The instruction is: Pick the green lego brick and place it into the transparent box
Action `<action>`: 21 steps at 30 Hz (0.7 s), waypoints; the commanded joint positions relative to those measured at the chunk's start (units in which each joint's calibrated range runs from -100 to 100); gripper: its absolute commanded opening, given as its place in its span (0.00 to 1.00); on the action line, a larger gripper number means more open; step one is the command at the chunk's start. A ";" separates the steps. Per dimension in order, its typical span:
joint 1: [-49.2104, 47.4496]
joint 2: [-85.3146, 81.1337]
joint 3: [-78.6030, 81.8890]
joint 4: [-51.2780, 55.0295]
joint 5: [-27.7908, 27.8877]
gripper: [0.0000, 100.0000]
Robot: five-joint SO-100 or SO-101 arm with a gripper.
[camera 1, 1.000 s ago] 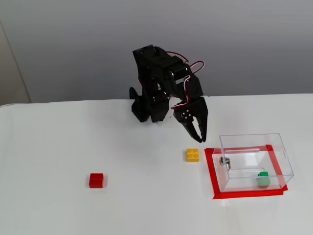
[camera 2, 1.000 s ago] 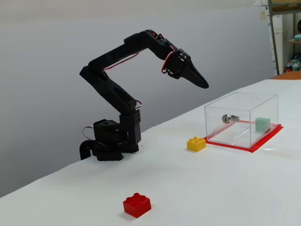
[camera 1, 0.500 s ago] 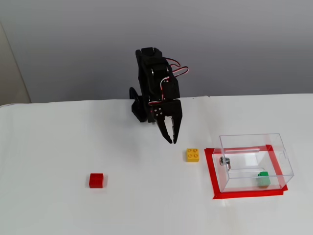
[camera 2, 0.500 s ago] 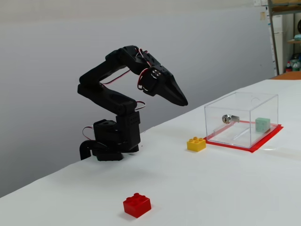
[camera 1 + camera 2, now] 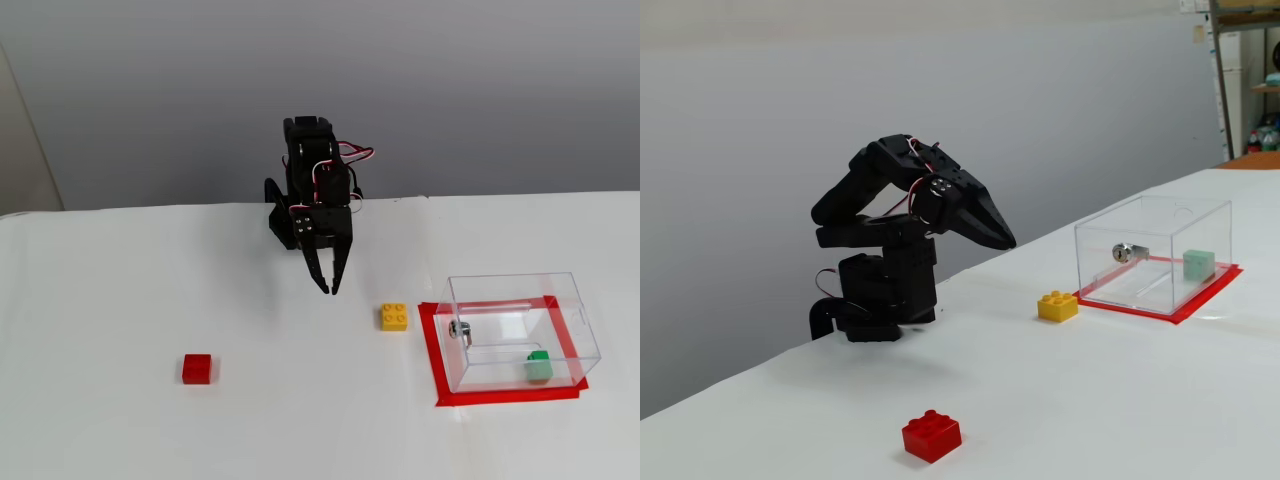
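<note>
The green lego brick point(image 5: 539, 365) lies inside the transparent box point(image 5: 515, 287), near its front right corner; in the other fixed view the green lego brick point(image 5: 1198, 265) shows pale through the wall of the transparent box point(image 5: 1140, 225). My gripper point(image 5: 329, 289) hangs folded back close to the arm's base, well left of the box, shut with nothing between its fingers. From the side, the gripper point(image 5: 1008, 241) points down and right above the table.
A yellow brick point(image 5: 394, 316) lies just left of the box, on the white table; the same yellow brick point(image 5: 1057, 305) shows from the side. A red brick point(image 5: 197, 368) sits at the front left. Red tape point(image 5: 432, 352) frames the box's footprint.
The arm has folded back toward its base, carrying the gripper left and lower, away from the box. The green brick has stayed in the box.
</note>
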 commanded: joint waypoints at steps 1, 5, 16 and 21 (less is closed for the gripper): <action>0.65 -4.14 3.09 -0.49 0.22 0.02; 0.36 -6.00 7.16 -0.93 0.17 0.02; 0.28 -6.00 19.72 -3.19 -0.30 0.02; 0.28 -6.00 24.33 -3.02 0.22 0.02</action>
